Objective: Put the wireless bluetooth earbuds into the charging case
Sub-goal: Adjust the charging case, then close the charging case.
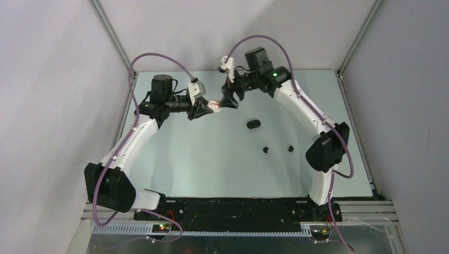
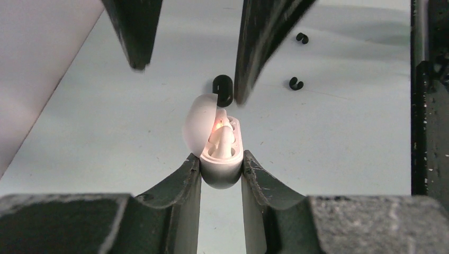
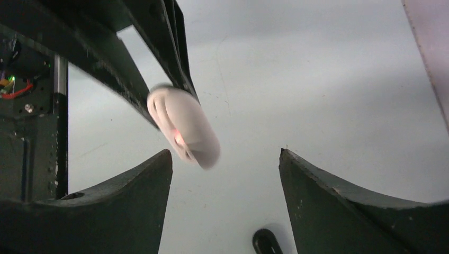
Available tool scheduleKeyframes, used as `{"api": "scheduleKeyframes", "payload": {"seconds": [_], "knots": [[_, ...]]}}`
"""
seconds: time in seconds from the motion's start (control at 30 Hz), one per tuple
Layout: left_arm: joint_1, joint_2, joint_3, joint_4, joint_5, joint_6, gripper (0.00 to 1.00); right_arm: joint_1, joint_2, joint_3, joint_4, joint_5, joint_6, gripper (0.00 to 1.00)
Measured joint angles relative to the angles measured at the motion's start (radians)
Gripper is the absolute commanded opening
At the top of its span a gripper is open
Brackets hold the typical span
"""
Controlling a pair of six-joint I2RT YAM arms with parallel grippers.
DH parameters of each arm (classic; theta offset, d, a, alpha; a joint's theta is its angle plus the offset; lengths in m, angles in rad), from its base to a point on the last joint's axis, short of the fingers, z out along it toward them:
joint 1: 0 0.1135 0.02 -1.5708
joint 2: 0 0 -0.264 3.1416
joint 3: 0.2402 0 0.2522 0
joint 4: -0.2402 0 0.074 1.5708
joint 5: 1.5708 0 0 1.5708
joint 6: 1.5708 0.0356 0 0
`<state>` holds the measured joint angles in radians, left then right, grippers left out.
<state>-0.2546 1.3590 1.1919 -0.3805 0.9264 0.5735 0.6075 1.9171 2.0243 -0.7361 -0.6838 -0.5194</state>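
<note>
- I read the left gripper (image 1: 205, 109) as closed narrow on the white charging case (image 2: 221, 168). One finger presses each side of the case's lower body.
- The white charging case is held off the counter (image 1: 212, 169), above its far middle area, with the open end facing the right gripper (image 3: 225, 156).
- The lid (image 2: 199, 124) of the white charging case stands open, hinged to one side.
- The white earbuds (image 2: 223, 140) sit inside the wells of the white charging case. An orange light (image 2: 218, 125) glows inside the case beside them.
- I read the right gripper as spread wide, with nothing between its fingers. In the right wrist view the white charging case sits just beyond the fingertips, nearer the left finger, and touches neither.
- The black charging case (image 1: 253, 124) lies flat on the counter, below and to the right of the two grippers in the top view. I cannot tell whether its lid is closed.
- The black earbuds (image 1: 266, 150) lie loose on the counter, a pair set near each other, on the near side of the black charging case and apart from it.
- Neither gripper touches the black earbuds or the black charging case.
</note>
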Motion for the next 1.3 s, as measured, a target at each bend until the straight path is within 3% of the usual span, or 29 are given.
{"api": "scheduleKeyframes", "payload": {"seconds": [0.23,0.73,1.07,1.3], "knots": [[0.010,0.000,0.002,-0.003,0.056,-0.037,0.00,-0.103,-0.134,-0.160,0.002,-0.121,-0.135,0.80],[0.009,0.008,0.057,-0.010,0.089,-0.072,0.00,0.020,-0.144,-0.203,0.039,-0.096,-0.222,0.78],[0.011,0.084,0.082,-0.023,0.037,-0.314,0.00,0.070,-0.197,-0.359,0.151,0.052,-0.268,0.80],[0.021,0.111,0.082,0.063,0.026,-0.516,0.00,0.080,-0.199,-0.375,0.215,0.145,-0.224,0.78]]}}
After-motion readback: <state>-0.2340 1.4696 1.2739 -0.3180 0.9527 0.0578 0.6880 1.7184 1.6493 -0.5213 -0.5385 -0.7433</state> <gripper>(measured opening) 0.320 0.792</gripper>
